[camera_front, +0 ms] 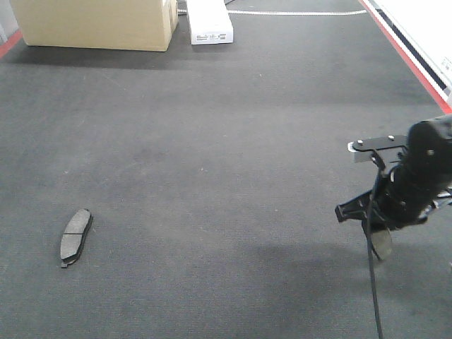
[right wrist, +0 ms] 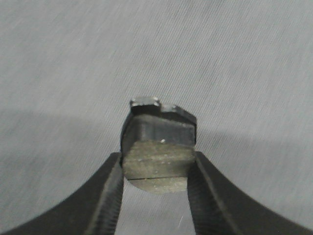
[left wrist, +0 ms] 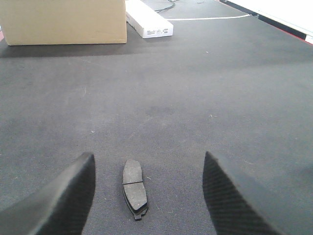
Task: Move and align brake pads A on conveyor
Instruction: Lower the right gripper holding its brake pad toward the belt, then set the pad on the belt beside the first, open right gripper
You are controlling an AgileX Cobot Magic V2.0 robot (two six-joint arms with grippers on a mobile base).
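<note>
**One pad gripped on the right, one loose on the belt under my left.**

My right end effector (right wrist: 156,166) is clamped on a brake pad (right wrist: 159,137), held edge-on at the near right of the belt (camera_front: 212,141); I cannot tell whether it touches the belt. My left end effector (left wrist: 149,164) is spread wide apart and empty. The loose pad (left wrist: 134,188) lies flat on the belt at the near left, framed between the fingers (left wrist: 63,196) and slightly left of their centre line. Its long axis runs near to far with a slight tilt, so those fingers would close across its short width. Judgement: my left arm is the nearer one; the right is well apart and occupied.
</note>
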